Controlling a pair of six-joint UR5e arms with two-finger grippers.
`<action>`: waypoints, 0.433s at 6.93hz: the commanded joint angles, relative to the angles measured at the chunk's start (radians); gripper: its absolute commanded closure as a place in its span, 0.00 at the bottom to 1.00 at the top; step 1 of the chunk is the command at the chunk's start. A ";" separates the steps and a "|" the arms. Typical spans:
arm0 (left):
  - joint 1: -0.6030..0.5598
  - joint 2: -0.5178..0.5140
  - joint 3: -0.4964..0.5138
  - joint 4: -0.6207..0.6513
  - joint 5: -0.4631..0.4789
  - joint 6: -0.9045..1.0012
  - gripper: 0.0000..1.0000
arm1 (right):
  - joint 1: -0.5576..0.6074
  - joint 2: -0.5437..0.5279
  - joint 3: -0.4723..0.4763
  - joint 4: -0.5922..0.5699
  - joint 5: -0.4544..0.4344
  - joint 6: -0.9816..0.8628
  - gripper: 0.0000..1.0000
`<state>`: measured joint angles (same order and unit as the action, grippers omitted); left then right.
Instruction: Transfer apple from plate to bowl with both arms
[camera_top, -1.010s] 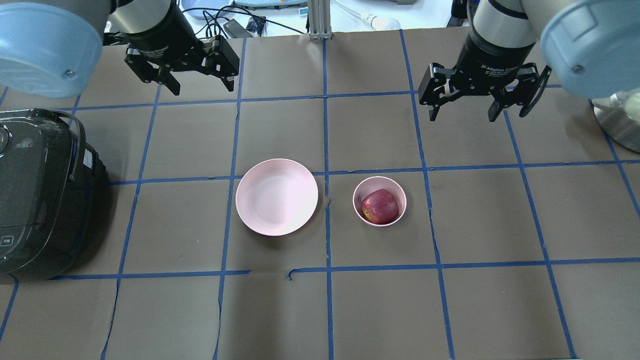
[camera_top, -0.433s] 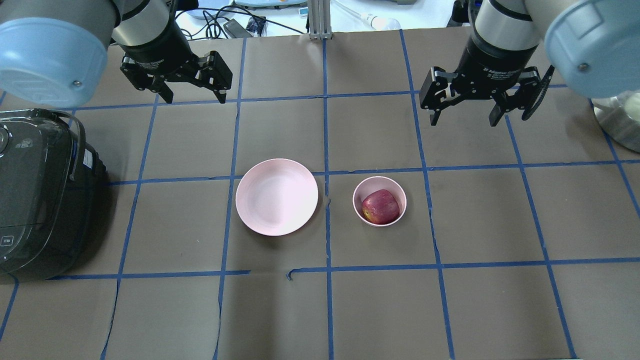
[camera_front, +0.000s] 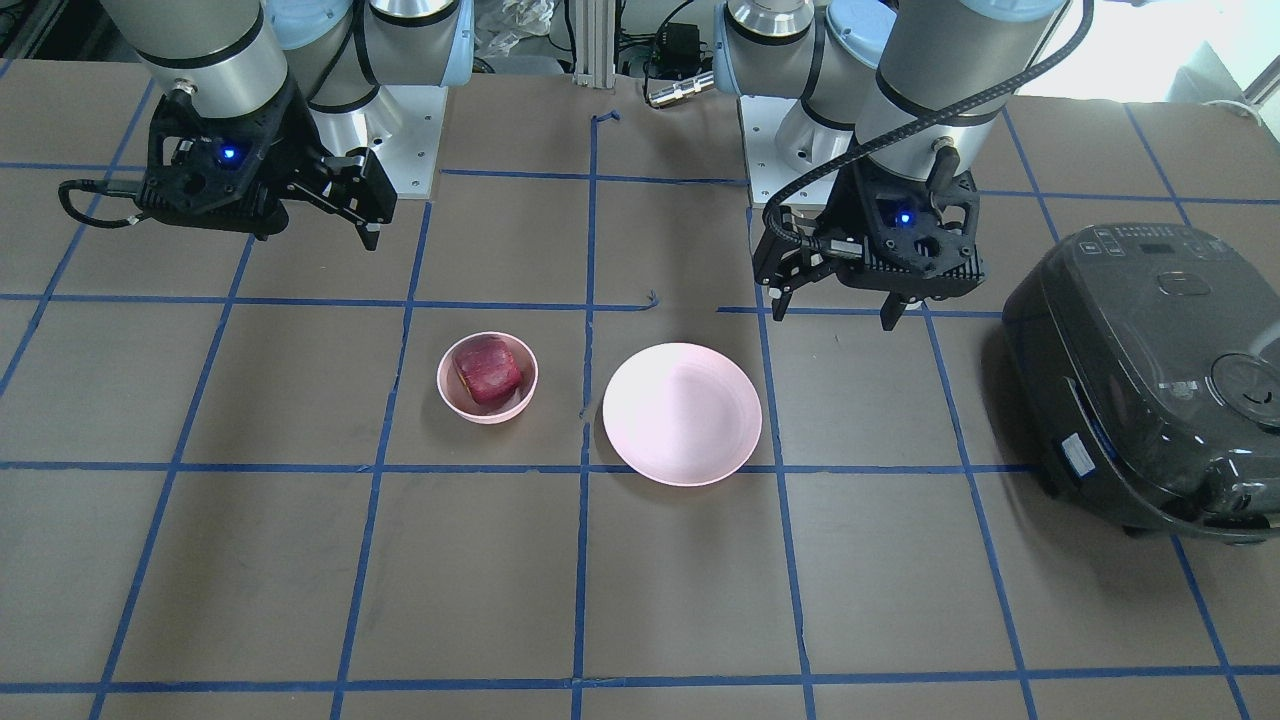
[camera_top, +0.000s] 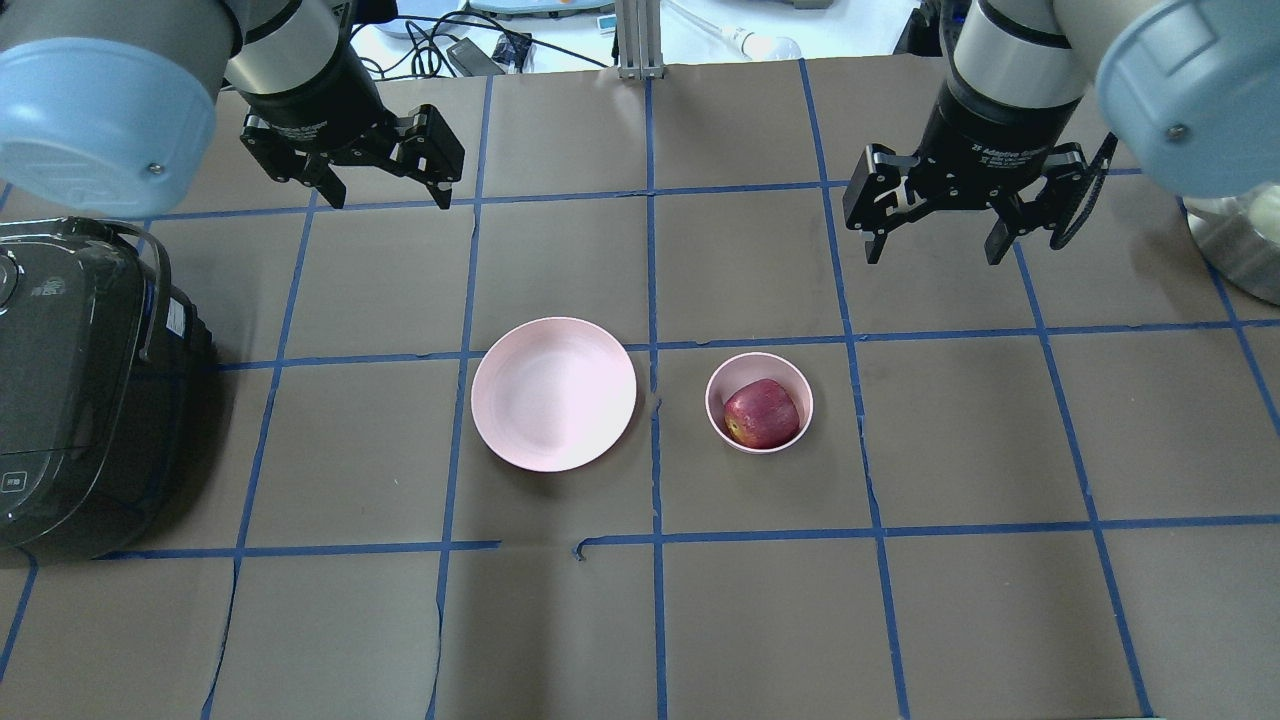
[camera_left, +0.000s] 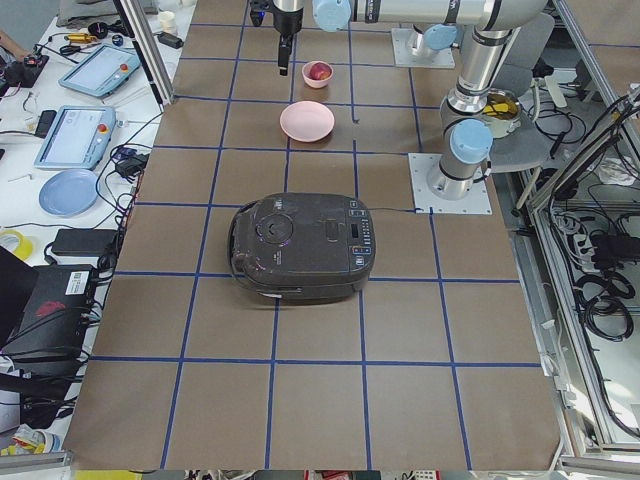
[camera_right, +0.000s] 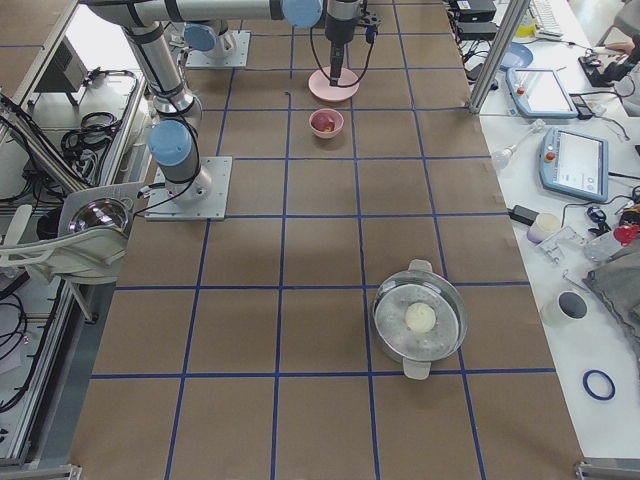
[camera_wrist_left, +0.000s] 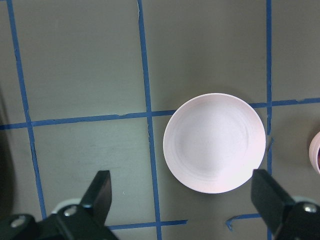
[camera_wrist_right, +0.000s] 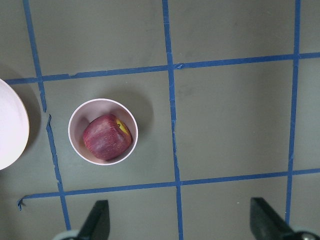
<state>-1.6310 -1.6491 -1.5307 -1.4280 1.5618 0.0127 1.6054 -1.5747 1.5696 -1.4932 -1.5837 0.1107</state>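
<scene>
Inside bowl (camera_top: 716, 390), apple (camera_top: 762, 412) unmoved; left arm (camera_top: 290, 55) shifted

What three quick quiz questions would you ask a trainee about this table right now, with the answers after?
1. True or false: the apple lies on the plate.
2. The left gripper and the right gripper are: A both open, B both shut, C one of each?
3. On which arm's side of the table does the black cooker stand?
Key: 1 false, the apple sits in the bowl and the plate holds nothing. 2 A. 3 the left arm's side.
</scene>
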 joint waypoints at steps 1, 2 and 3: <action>-0.001 0.003 0.000 0.000 0.003 0.006 0.00 | 0.001 -0.005 0.001 0.016 -0.002 0.001 0.00; 0.000 0.003 0.000 0.000 0.003 0.006 0.00 | 0.001 -0.008 0.001 0.019 -0.004 0.001 0.00; 0.000 0.003 0.000 0.000 0.003 0.006 0.00 | 0.001 -0.008 0.001 0.019 -0.004 0.001 0.00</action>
<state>-1.6313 -1.6464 -1.5309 -1.4281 1.5645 0.0181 1.6060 -1.5815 1.5707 -1.4768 -1.5869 0.1119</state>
